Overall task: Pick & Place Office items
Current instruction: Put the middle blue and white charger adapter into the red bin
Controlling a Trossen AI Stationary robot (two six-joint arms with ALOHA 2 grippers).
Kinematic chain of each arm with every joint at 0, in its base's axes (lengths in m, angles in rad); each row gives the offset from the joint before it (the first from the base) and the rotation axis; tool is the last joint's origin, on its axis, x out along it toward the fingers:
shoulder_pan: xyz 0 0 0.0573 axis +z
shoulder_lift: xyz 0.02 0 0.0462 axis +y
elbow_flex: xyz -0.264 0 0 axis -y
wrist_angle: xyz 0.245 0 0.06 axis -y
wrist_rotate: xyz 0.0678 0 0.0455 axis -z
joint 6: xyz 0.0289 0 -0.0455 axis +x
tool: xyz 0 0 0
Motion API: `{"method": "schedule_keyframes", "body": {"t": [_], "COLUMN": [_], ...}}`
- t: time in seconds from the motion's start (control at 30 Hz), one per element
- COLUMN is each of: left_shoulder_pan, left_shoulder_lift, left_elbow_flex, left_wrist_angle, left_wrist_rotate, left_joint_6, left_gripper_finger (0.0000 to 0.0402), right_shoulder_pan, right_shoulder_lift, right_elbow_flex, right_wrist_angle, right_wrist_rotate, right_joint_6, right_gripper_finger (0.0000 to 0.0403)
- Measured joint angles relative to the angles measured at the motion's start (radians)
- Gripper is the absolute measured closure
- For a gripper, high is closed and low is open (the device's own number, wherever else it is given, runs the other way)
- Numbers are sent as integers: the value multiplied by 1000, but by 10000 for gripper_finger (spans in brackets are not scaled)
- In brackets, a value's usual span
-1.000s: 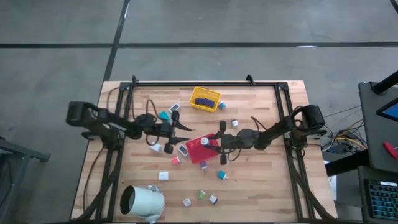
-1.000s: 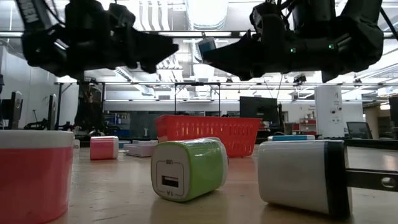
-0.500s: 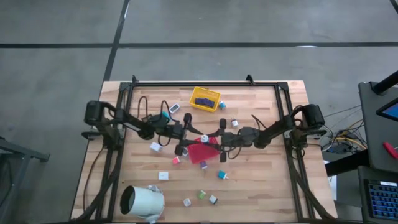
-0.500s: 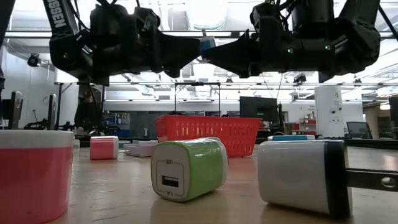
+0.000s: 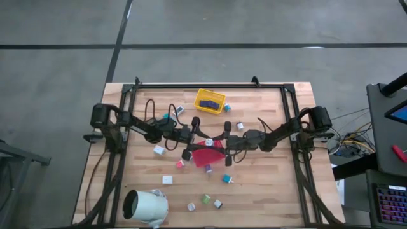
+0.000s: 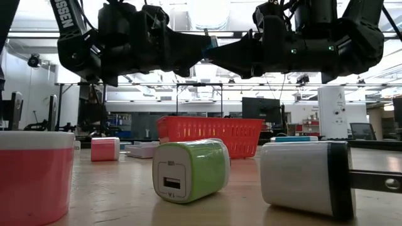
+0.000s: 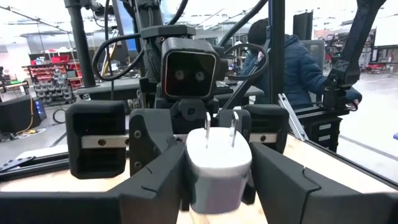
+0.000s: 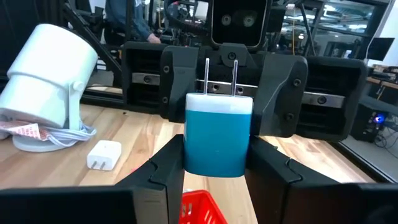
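A: Where is the right tool [image 8: 216,163]?

B: Over the red tray [image 5: 206,154] at mid-table; its fingers are clamped on a teal-and-white plug block [image 8: 218,142], prongs pointing up.

A: And the left tool [image 7: 217,177]?

B: Facing it, nearly tip to tip; its fingers are open around that block's sides, so only the right tool holds it; the other office items [image 5: 166,180] lie scattered on the table [image 5: 267,191]; the yellow tray [image 5: 209,100] sits near the far edge.
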Motion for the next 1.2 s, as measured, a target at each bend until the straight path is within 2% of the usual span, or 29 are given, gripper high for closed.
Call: {"method": "schedule_keyframes", "body": {"t": [0.23,0.4,0.67,1.2], "left_shoulder_pan": [-1,-1,-12,-18], "left_shoulder_lift": [11,10,10,10], "left_elbow_flex": [12,11,10,11], "left_wrist_angle": [0,0,-1,-4], "left_wrist_rotate": [-10,-19,-26,-40], "left_joint_6": [7,27,91,92], "left_gripper_finger": [229,270,270,270], "right_shoulder_pan": [-1,-1,-1,0], "right_shoulder_lift": [1,1,1,0], "right_elbow_flex": [-1,-2,-2,-2], "right_wrist_angle": [0,1,1,-12], "right_wrist_rotate": [-7,-6,-9,-12], "right_joint_6": [7,10,-4,0], "right_gripper_finger": [279,279,279,279]}}
